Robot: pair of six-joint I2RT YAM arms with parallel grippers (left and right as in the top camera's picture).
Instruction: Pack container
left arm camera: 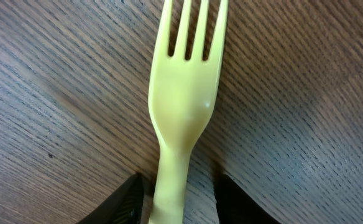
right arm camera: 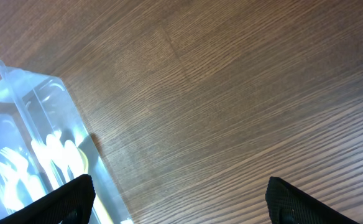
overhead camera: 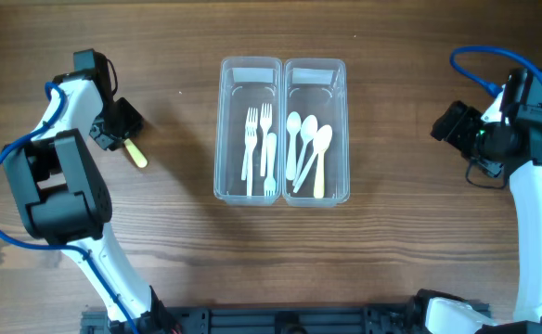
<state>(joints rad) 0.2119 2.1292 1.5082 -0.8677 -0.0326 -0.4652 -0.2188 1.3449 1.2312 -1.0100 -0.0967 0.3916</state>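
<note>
A pale yellow plastic fork (left arm camera: 183, 93) lies flat on the wooden table, also seen in the overhead view (overhead camera: 137, 154) at the left. My left gripper (left arm camera: 180, 202) is open and low over the table, one finger on each side of the fork's handle with a small gap on both sides; it also shows in the overhead view (overhead camera: 120, 123). Two clear bins stand side by side mid-table: the left bin (overhead camera: 225, 111) holds white forks, the right bin (overhead camera: 342, 111) holds white and yellowish spoons. My right gripper (right arm camera: 181, 205) is open and empty, right of the bins (overhead camera: 449, 122).
In the right wrist view the clear spoon bin (right arm camera: 76, 130) sits at the lower left, with bare wood between the fingers. A blue cable (overhead camera: 480, 74) loops above the right arm. The left arm's body (overhead camera: 62, 186) stands over the table's left side.
</note>
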